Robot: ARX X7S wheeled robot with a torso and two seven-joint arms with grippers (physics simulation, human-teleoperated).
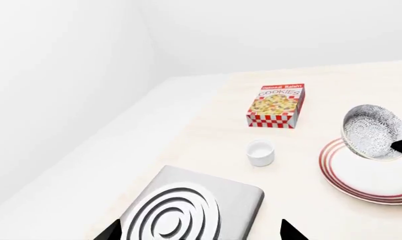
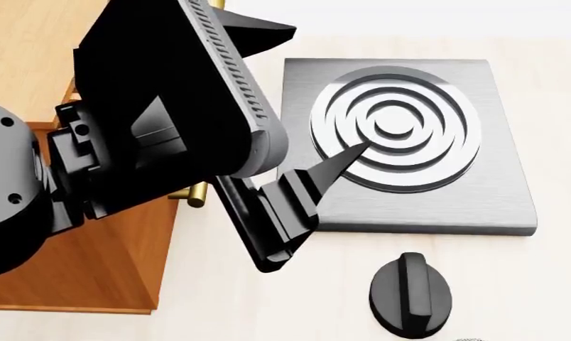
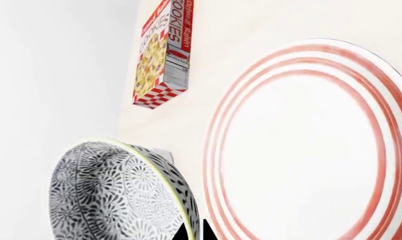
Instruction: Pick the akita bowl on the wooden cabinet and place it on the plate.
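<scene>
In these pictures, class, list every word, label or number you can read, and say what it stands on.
"COOKIES": front of the cookie box, and again on the box in the right wrist view.
"Raisin": red band above it; the word before is blurred.
Nutrition panel on the box's side: too small.
Nothing else bears text.

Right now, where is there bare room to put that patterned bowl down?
The plate is bare inside its red rings, and the akita bowl, pinched at its rim by the right gripper, hangs tilted beside it. Bare tabletop also lies between the cookie box, white cup and burner.
</scene>
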